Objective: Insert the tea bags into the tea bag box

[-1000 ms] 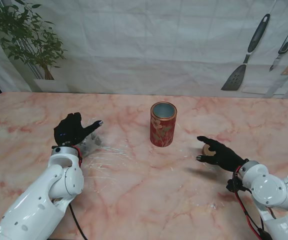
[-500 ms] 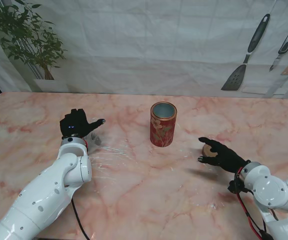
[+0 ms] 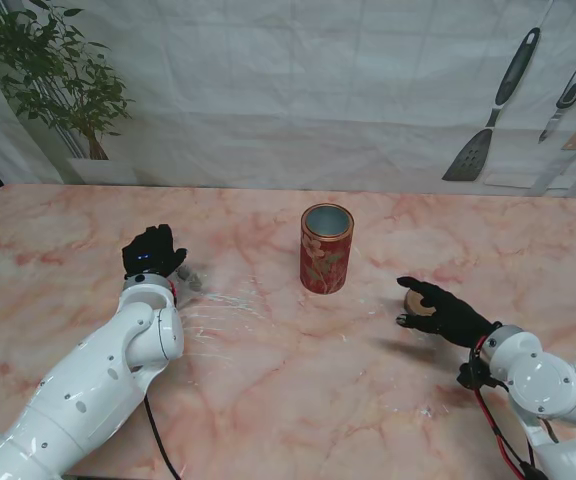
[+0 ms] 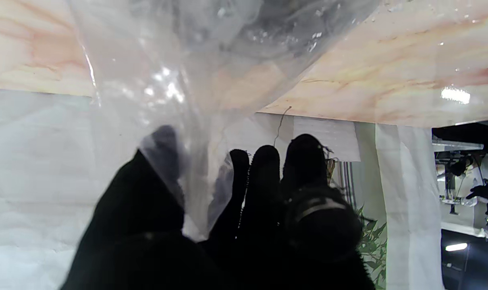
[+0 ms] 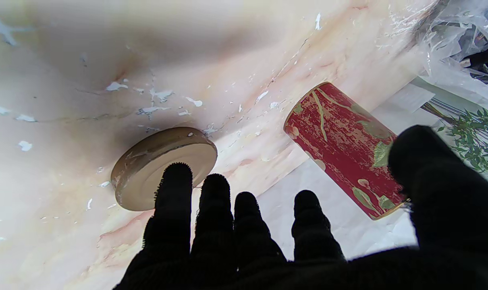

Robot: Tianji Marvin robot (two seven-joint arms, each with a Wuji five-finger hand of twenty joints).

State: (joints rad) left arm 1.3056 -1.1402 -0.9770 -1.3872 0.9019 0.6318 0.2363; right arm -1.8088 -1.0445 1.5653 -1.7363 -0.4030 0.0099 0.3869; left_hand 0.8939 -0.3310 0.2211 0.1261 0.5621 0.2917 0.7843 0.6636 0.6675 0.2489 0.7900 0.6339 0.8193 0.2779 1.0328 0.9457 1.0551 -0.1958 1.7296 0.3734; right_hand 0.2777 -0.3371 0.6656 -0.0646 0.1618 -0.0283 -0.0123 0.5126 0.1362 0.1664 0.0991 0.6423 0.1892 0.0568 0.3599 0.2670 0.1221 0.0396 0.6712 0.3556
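Observation:
The tea bag box is a red floral tin [image 3: 326, 250], upright and open-topped at mid-table; it also shows in the right wrist view [image 5: 340, 145]. Its round tan lid [image 3: 415, 300] [image 5: 163, 161] lies flat to its right. My right hand [image 3: 446, 312] [image 5: 308, 249] hovers just nearer to me than the lid, fingers spread and holding nothing. My left hand [image 3: 151, 252] [image 4: 244, 225] sits at the left, over a clear plastic tea bag pouch [image 3: 190, 280] [image 4: 211, 52]. The thumb and fingers are closed with the film between them. The pouch's contents are blurred.
Scuffed, shiny marks cover the marble [image 3: 228, 310] between the pouch and the tin. A potted plant [image 3: 53, 75] stands at the far left corner. Spatulas [image 3: 488, 120] hang on the back wall at the right.
My left hand's thumb, stretched out to the right before, has folded in against the fingers on the pouch. The left arm shifted slightly farther from me. The right hand has hardly moved.

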